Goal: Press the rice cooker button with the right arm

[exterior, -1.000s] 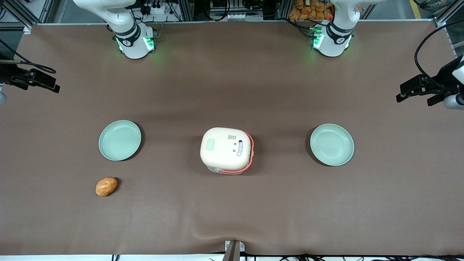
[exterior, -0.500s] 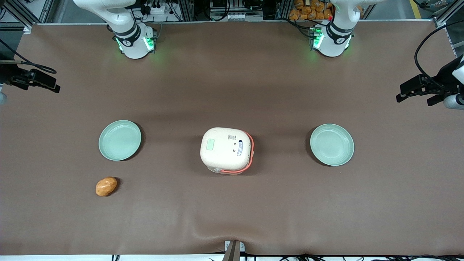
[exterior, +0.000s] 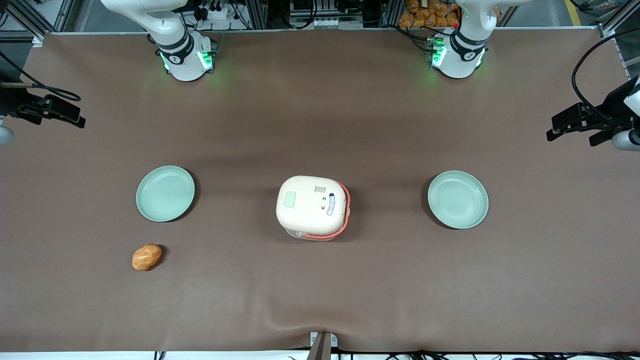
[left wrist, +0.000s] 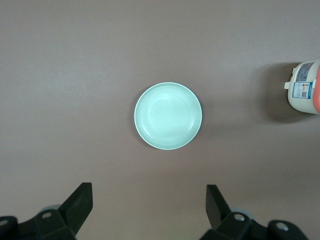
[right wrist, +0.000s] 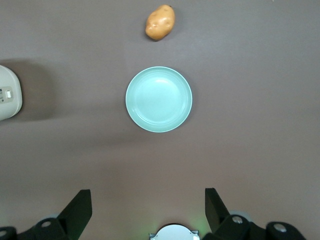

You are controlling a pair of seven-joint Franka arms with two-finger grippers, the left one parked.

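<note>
One small pale green button [exterior: 289,200] sits on the cream lid of the rice cooker [exterior: 312,207], which stands mid-table between two pale green plates. On the lid's clock face as the front camera shows it, the button lies at about nine o'clock, toward the working arm's end. The cooker looks like a light, stiff plastic shell with a smooth, probably slippery lid, so a hard or slanted push could likely slide or tip it. Nothing needs gripping; a straight downward press on the pad's centre seems the safest contact.

The right arm [exterior: 165,30] reaches up and outward from its base, carrying the gripper [exterior: 47,110] high over the table's edge at the working arm's end, well apart from the cooker. From the cooker, it hangs at about ten o'clock in the front view. The gripper [right wrist: 145,212] points downward above the nearer plate [right wrist: 159,99], its fingers [right wrist: 80,207] spread wide and holding nothing. A potato [right wrist: 160,22] lies near that plate. The press has not begun.
</note>
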